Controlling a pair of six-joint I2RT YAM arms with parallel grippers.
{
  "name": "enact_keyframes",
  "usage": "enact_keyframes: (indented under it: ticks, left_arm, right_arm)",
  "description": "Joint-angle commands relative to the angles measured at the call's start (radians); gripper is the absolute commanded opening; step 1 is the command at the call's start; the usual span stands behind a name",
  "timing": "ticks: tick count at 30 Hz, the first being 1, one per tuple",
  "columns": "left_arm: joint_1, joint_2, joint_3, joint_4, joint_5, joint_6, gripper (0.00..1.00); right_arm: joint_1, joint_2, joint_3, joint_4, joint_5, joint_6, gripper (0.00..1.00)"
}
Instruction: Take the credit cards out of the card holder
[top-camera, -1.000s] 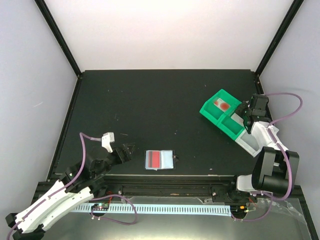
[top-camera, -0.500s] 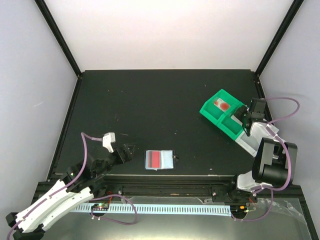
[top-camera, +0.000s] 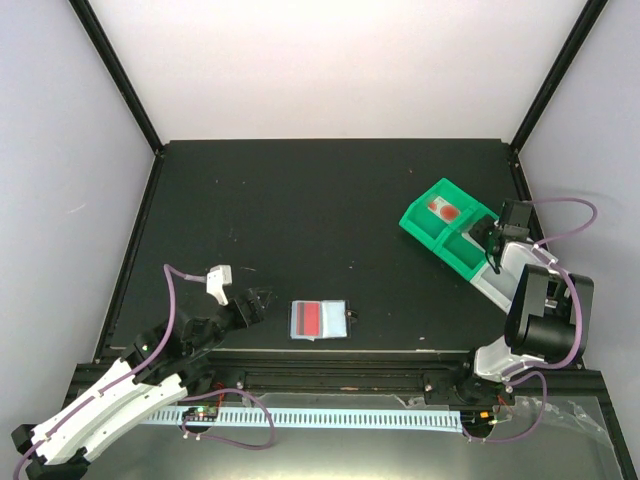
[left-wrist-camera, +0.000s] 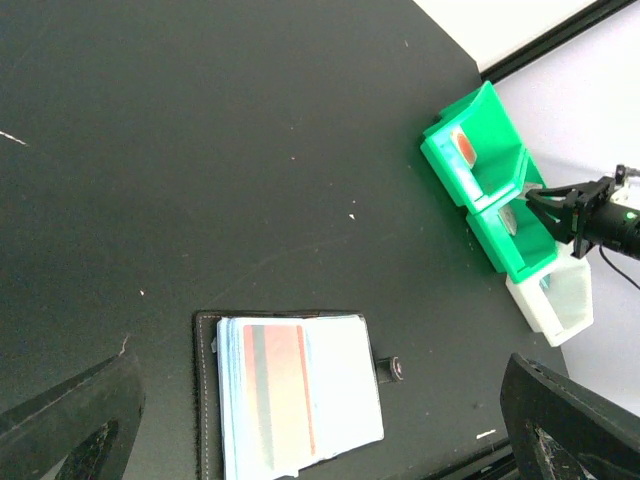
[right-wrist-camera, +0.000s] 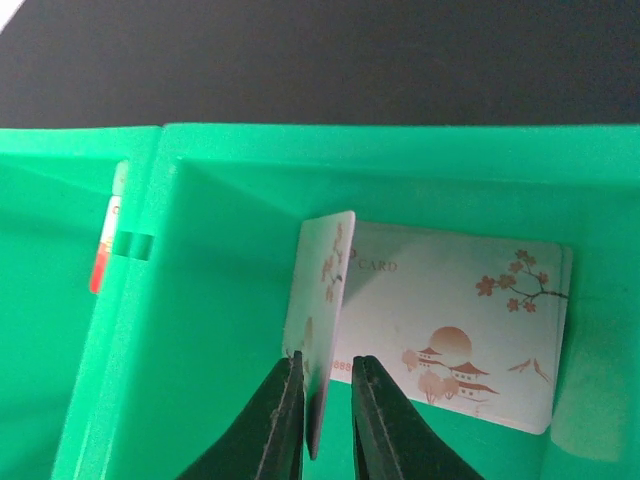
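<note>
The card holder (top-camera: 319, 320) lies open near the front edge, pale contents showing, snap tab to its right. In the left wrist view the card holder (left-wrist-camera: 295, 390) shows a red-striped card (left-wrist-camera: 275, 385) in its pocket. My left gripper (top-camera: 256, 300) is open and empty just left of it, its jaws wide (left-wrist-camera: 320, 420). My right gripper (top-camera: 489, 238) is in the green tray's middle compartment. Its jaws (right-wrist-camera: 326, 400) stand slightly apart around a pale card (right-wrist-camera: 325, 300) on edge, which leans on the left finger. Another pale card (right-wrist-camera: 460, 340) lies flat there. A white card with red marks (top-camera: 443, 209) lies in the far compartment.
The green tray (top-camera: 420, 222) sits at the right, with a clear end compartment (top-camera: 497, 285) at its near end. The tray also shows in the left wrist view (left-wrist-camera: 485, 245). Black frame posts stand at the table's back corners.
My right gripper has shifted slightly forward and left over the tray's middle compartment. My left gripper has edged a little right toward the card holder.
</note>
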Motion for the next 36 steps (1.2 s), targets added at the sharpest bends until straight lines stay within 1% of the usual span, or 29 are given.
enact_keyframes:
  ticks: [1,11,15,22,29,34,36]
  left_arm:
    - [0.005,0.01,0.0,0.01,0.009,0.008,0.99]
    - [0.005,0.019,0.005,0.013,0.015,0.005,0.99]
    - [0.005,0.024,0.006,0.018,0.02,0.003,0.99]
    - [0.005,0.026,0.002,0.008,0.025,-0.002,0.99]
    - [0.005,0.048,0.003,0.016,0.035,0.0,0.99]
    - [0.005,0.077,0.003,0.027,0.05,0.007,0.99]
    - [0.005,0.088,0.002,0.027,0.054,0.011,0.99]
  right_arm:
    - [-0.007,0.02,0.041,-0.034,0.035,-0.012,0.15]
    - [-0.006,0.005,0.1,-0.149,0.143,-0.027,0.16]
    - [-0.007,0.008,0.114,-0.167,0.171,-0.039,0.16]
    - [-0.005,0.011,0.141,-0.214,0.185,-0.041,0.16]
    - [-0.002,-0.017,0.199,-0.307,0.194,-0.049,0.16]
    - [0.012,-0.036,0.22,-0.347,0.178,-0.052,0.21]
    - [0.02,-0.041,0.215,-0.347,0.166,-0.051,0.21]
